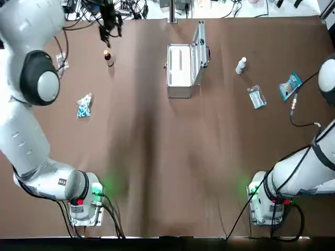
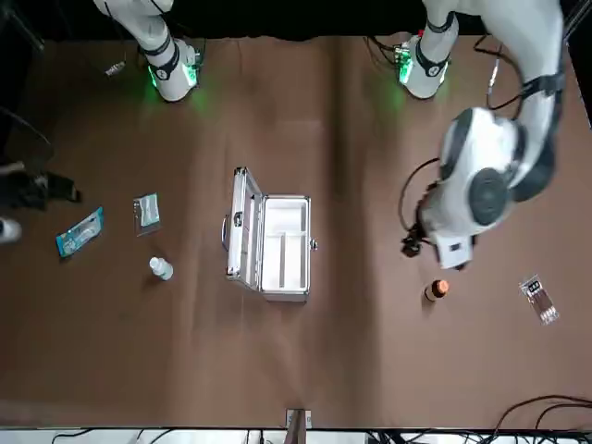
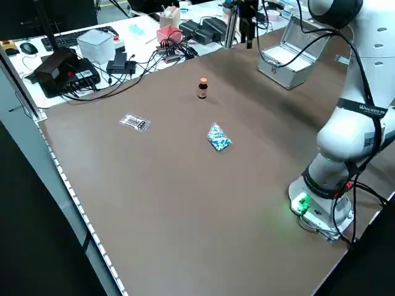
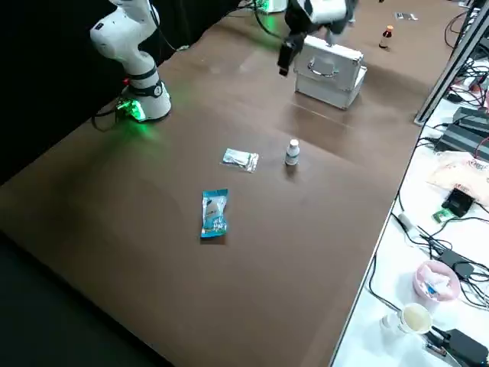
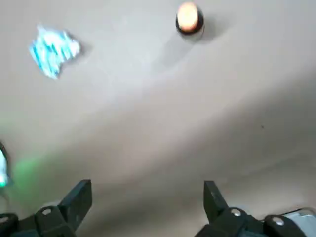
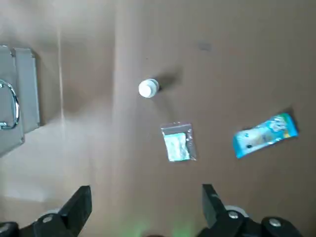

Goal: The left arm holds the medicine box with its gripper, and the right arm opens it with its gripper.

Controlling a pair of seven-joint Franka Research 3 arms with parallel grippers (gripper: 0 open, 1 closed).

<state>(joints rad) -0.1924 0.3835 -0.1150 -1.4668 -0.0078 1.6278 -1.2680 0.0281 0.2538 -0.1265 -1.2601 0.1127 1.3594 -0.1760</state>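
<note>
The silver metal medicine box (image 1: 179, 73) sits mid-table with its lid raised. Left gripper (image 5: 146, 191) hovers high to the box's left, pointing down, fingers spread and empty. Right gripper (image 6: 145, 193) hovers to its right, likewise spread.

The silver medicine box (image 1: 179, 70) sits open at the far middle of the surface (image 1: 157, 157), lid (image 1: 199, 46) upright, white divided interior showing.

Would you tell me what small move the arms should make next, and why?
Probably just pull back to rest: the box already stands with its lid raised, and the left hand and right hand are open, empty and off it.
</note>
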